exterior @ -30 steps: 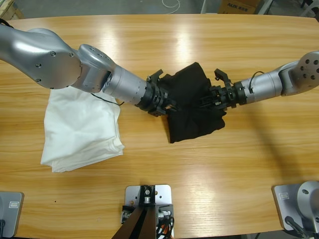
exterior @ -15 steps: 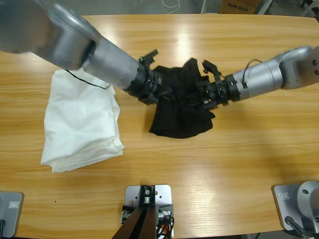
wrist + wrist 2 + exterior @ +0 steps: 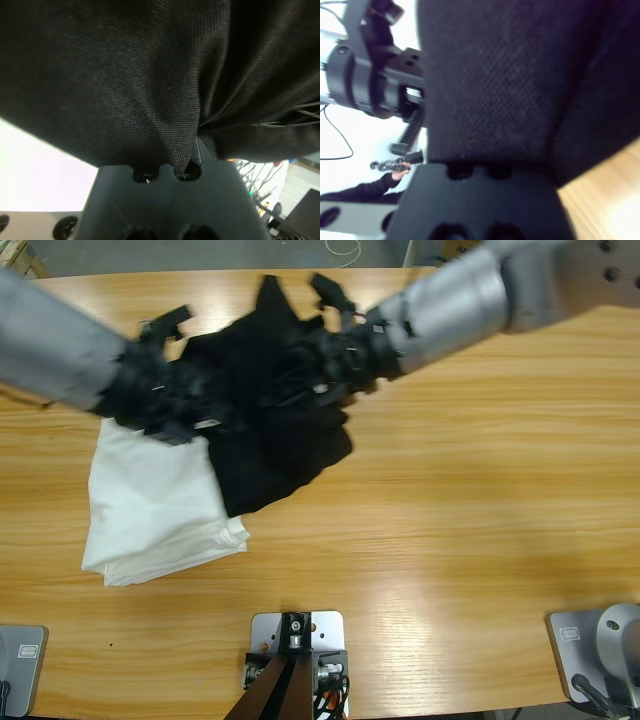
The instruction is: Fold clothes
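The black shirt (image 3: 270, 435) hangs bunched above the table, stretched between both grippers, its lower edge draping over the folded white cloth's right side. My left gripper (image 3: 198, 410) comes in from the left and is shut on the shirt's left part. From the upper right, my right gripper (image 3: 312, 375) is shut on its upper right part. Black fabric (image 3: 125, 75) fills the left wrist view and runs down into the jaws. Most of the right wrist view is taken up by the same fabric (image 3: 490, 75). Collar, buttons and lettering are hidden.
A folded white cloth (image 3: 150, 510) lies on the wooden table (image 3: 480, 500) at the left, partly under the hanging shirt. In the right wrist view the left arm's wrist (image 3: 365, 75) shows close by, and a person's hand (image 3: 400, 170) is small in the background.
Both arms have lifted the shirt off the table and carried it left and toward the far edge. It now hangs partly over the white cloth and is spread wider.
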You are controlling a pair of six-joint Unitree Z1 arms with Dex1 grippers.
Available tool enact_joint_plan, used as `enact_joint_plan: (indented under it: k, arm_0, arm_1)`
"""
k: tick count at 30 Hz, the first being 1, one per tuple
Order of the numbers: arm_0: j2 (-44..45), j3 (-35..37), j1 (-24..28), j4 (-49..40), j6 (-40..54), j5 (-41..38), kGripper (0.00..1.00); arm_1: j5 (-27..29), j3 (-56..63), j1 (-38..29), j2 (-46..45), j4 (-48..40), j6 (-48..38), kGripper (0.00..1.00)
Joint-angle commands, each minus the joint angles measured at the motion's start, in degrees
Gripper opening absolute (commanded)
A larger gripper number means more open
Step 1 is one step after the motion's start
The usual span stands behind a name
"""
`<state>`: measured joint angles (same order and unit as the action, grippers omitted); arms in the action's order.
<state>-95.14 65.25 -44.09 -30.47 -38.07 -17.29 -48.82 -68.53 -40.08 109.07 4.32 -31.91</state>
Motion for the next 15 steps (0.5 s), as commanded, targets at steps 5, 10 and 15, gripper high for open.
enact_joint_plan:
  k: [5, 10, 15]
  arm_0:
    - [12.68, -6.26, 6.45, -13.35, 8.96, 2.87, 0.000]
    - [11.52, -5.31, 10.13, -18.26, 18.06, 2.79, 0.000]
    - [10.23, -6.47, 17.26, -21.84, 28.27, 2.79, 0.000]
  arm_1:
    - [1.71, -19.05, -12.83, 11.50, 7.51, -4.71, 0.000]
    - [2.43, -25.85, -14.59, 15.62, 11.48, -5.18, 0.000]
    - [3.94, -26.48, -14.76, 17.73, 12.73, -5.15, 0.000]
